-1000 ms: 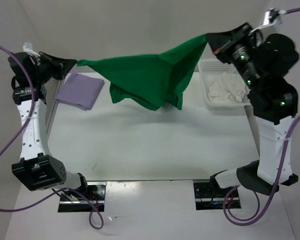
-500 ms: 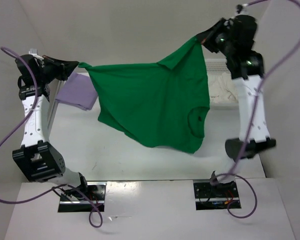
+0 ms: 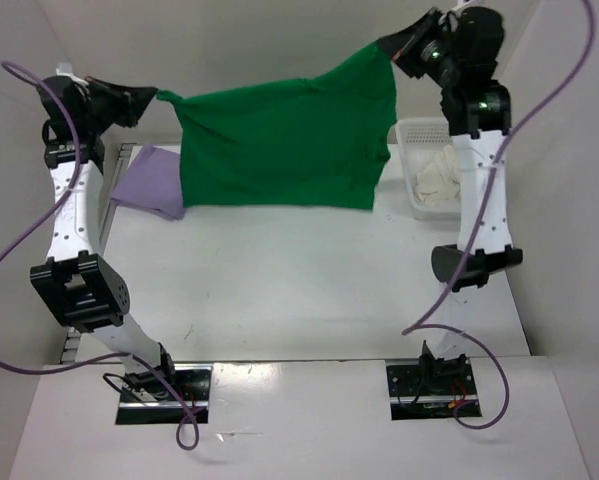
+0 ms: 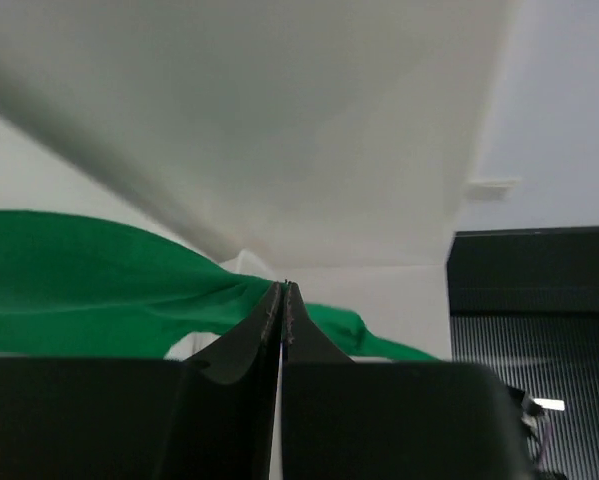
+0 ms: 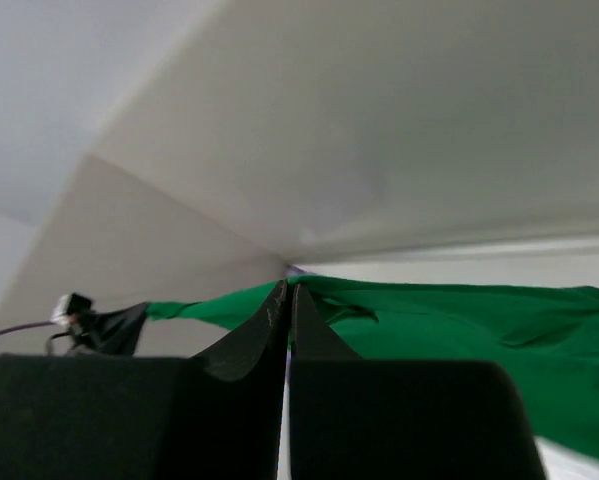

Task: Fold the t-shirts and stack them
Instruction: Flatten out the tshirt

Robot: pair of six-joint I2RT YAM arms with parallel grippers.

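Note:
The green t-shirt (image 3: 279, 145) hangs stretched in the air between both grippers, above the far half of the table. My left gripper (image 3: 151, 97) is shut on its left corner; the cloth shows in the left wrist view (image 4: 99, 285) by the shut jaws. My right gripper (image 3: 387, 45) is shut on its right corner, higher up; the cloth shows in the right wrist view (image 5: 449, 335). The lavender t-shirt (image 3: 151, 180) lies folded at the far left of the table. The white t-shirt (image 3: 441, 178) lies crumpled in the basket.
The white mesh basket (image 3: 411, 135) stands at the far right of the table (image 3: 299, 290). White walls close the back and both sides. The arm bases sit at the near edge.
Both grippers have moved toward the back wall. The green shirt has gone from a drooping bunch to a flat, taut sheet hanging above the table.

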